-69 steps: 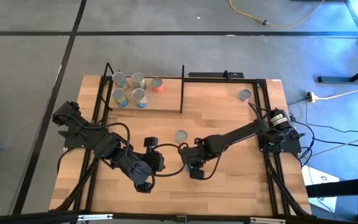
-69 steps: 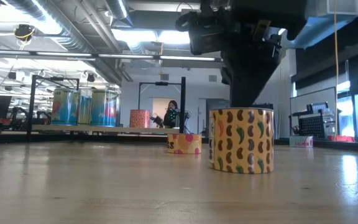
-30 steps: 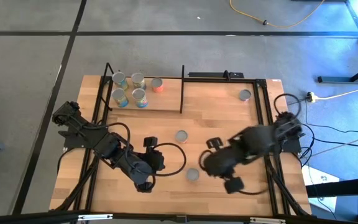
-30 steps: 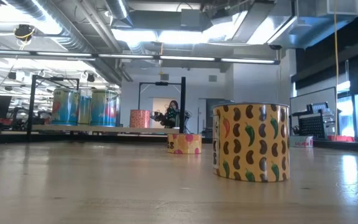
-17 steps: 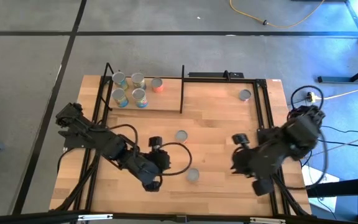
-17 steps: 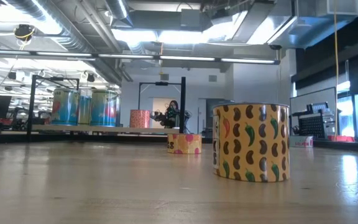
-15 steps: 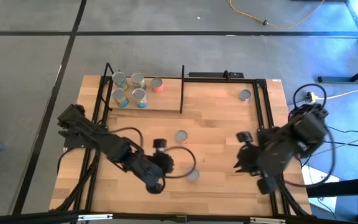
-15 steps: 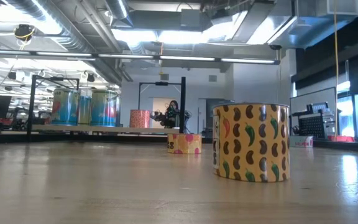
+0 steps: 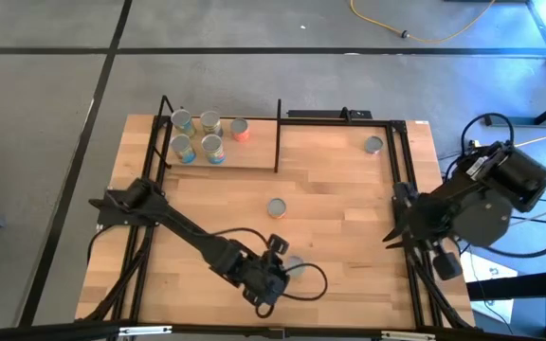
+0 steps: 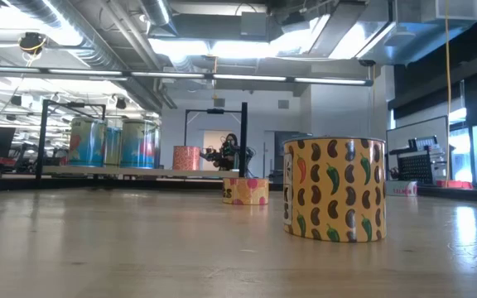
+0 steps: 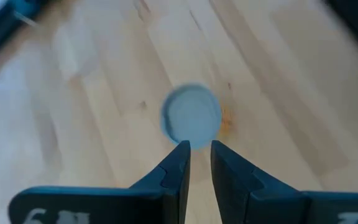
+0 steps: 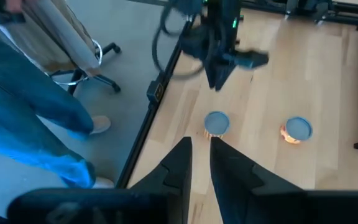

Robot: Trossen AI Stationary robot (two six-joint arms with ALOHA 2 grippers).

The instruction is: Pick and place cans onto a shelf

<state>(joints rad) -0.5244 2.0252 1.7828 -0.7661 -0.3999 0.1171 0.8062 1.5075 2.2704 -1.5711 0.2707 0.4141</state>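
The left gripper (image 11: pixel 196 152) holds its fingers narrow, with nothing between them, above the silver-topped yellow patterned can (image 11: pixel 191 117) near the wooden table's front edge (image 9: pixel 368 317), bare wood around. The right gripper (image 12: pixel 196 152), also narrow, hangs beyond the table's right edge. Five cans stand on the black-framed wooden shelf (image 9: pixel 245 155).

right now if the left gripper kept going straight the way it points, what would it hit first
Most likely the silver top of the can directly ahead of the left gripper. The fingers stand only narrowly apart, so they would probably land on the lid rather than straddle it; depth is unclear.
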